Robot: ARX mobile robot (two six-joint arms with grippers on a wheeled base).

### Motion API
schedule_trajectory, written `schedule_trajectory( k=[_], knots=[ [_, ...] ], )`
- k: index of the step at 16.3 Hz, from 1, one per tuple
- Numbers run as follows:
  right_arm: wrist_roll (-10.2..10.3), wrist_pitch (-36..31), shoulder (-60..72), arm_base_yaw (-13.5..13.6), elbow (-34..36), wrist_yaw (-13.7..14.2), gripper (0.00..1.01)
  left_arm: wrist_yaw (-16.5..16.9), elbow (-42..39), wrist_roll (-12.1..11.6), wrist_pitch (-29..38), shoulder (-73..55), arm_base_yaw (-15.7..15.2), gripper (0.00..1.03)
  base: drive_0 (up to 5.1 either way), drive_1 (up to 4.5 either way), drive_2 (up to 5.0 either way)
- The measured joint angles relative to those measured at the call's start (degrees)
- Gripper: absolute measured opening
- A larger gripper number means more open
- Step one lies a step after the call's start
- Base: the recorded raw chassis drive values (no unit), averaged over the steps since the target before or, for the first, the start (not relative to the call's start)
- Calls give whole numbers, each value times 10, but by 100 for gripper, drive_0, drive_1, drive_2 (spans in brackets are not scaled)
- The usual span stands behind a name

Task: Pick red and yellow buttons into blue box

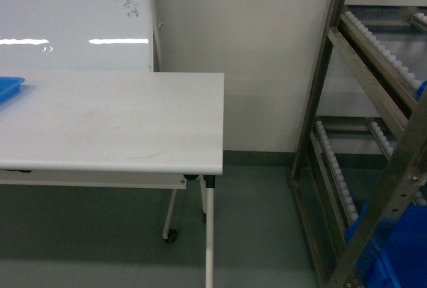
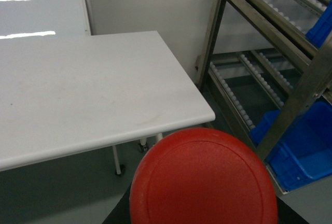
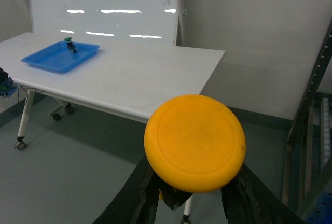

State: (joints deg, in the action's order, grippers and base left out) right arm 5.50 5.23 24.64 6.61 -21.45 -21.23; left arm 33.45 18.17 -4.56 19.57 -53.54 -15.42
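Table: white top (image 1: 113, 118) on wheeled legs, fills the left of the head view, a whiteboard (image 1: 73, 15) behind it.
Rack: metal roller shelving (image 1: 373, 135) stands to the right of the table, apart from it, on the grey floor.
Blue box: big crate (image 2: 301, 154) sits low in the rack on the bottom level, behind a slanted rail; only a corner shows in the head view.
Tray: shallow blue one (image 3: 61, 57) on the far end of the table, a green-capped button (image 3: 69, 44) standing in it.
Red button: cap (image 2: 203, 180) looms right in front of the left wrist camera, above the floor, off the table's near corner.
Left gripper: hidden under that red cap, so it seems to be holding the button, though the fingers cannot be made out.
Yellow button: cap (image 3: 194, 142) close up in the right wrist view, above the floor.
Right gripper: (image 3: 189, 193) dark fingers (image 3: 142, 195) clamp the button's base from both sides.
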Motion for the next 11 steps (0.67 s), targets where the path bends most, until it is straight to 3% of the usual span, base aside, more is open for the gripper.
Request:
schedule_trajectory(
  k=[11],
  knots=[
    [0,0,0,0,0,0,26,0,0,0,-1,-1,0,23,489,-262,-228]
  ],
)
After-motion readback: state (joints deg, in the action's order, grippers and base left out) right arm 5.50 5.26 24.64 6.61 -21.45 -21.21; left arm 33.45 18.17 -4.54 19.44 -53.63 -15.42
